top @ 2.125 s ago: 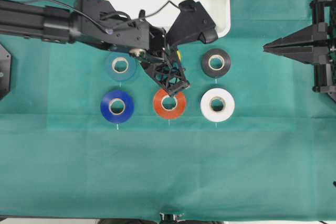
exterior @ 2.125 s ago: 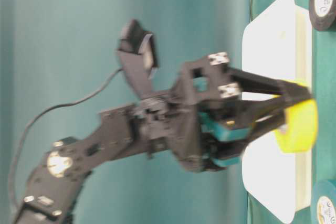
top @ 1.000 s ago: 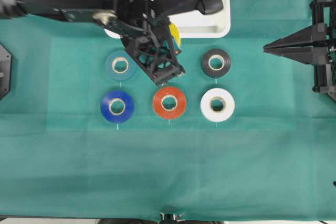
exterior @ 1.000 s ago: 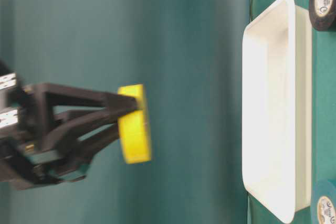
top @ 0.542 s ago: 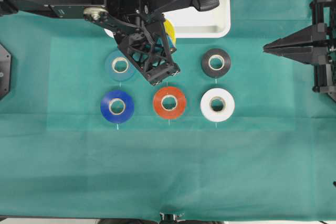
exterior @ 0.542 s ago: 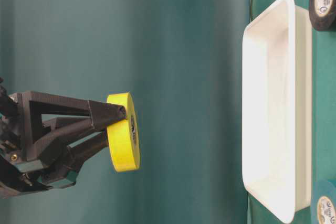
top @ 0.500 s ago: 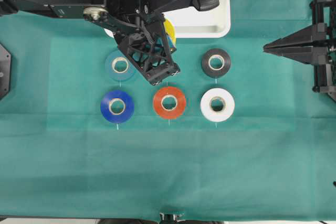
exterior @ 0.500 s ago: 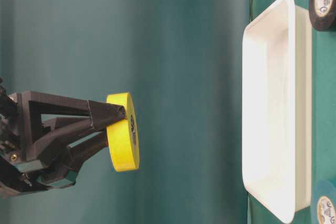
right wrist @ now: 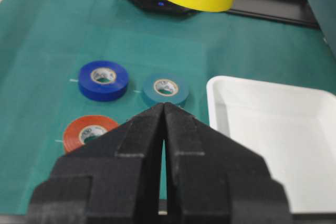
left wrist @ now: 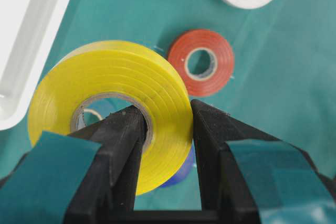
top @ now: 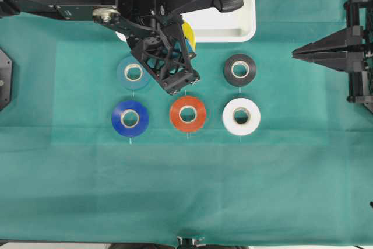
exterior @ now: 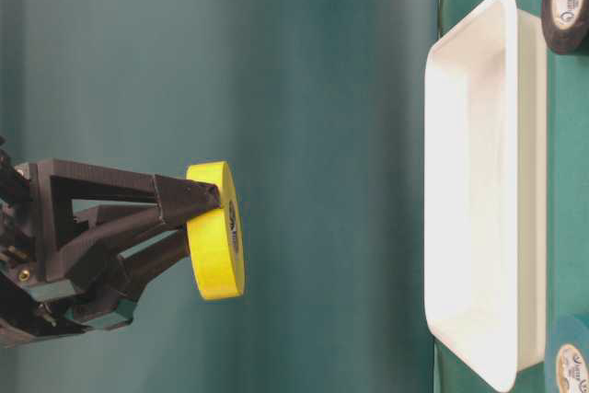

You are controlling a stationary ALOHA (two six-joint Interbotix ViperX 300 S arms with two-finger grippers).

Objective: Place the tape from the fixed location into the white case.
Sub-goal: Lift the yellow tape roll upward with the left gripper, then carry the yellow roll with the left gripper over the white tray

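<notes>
Gripping the tape [left wrist: 107,114] across its ring wall, one finger through the core, the left hand [left wrist: 163,145] is holding it high off the table near the white case [top: 233,27] rim. Right hand [right wrist: 164,129] is sitting pressed shut, holding nothing, far right.

The tape [exterior: 215,243] is hanging high over the worktop [top: 186,190], pinched by the left hand [left wrist: 167,145], near the case's [top: 247,27] front edge. Five rolls are lying in two rows before the case. The right hand [top: 300,53] is sitting far right.
</notes>
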